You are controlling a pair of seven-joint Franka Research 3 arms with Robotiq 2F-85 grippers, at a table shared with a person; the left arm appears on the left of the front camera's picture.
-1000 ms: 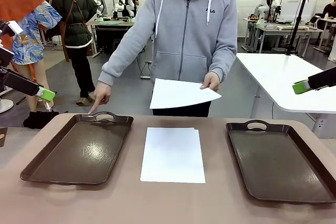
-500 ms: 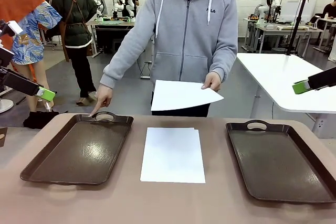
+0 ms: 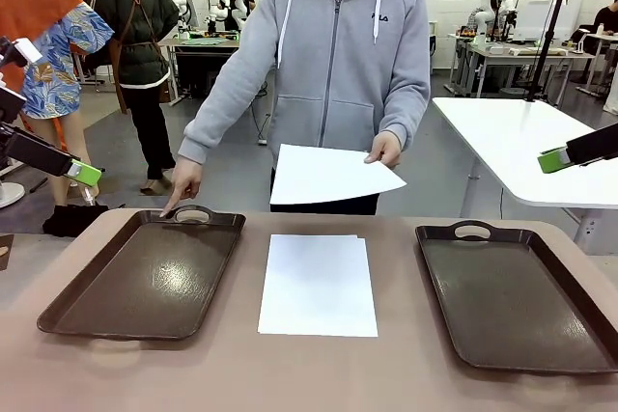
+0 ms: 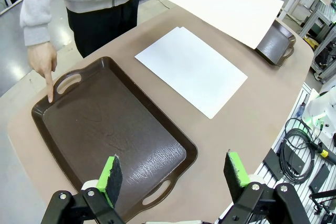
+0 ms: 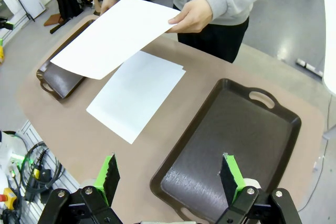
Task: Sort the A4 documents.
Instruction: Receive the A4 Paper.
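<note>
A stack of A4 documents [image 3: 318,285] lies on the counter [image 3: 386,373] between the left tray [image 3: 145,277] and the right tray [image 3: 512,296]. The held sheet [image 3: 328,176] has edged slightly leftward since a second ago — the person's hand [image 3: 183,183] still points at the left tray's handle, likely the sheet's destination. The left fingers [image 4: 111,174] and right fingers [image 5: 229,176] hang spread, empty and unmoved.

a stack of sheets [image 3: 318,285] lies on the table [image 3: 319,378] between the left tray [image 3: 145,277] and the right tray [image 3: 512,296]; behind it, a person holds another sheet [image 3: 328,174] above the far side.
</note>
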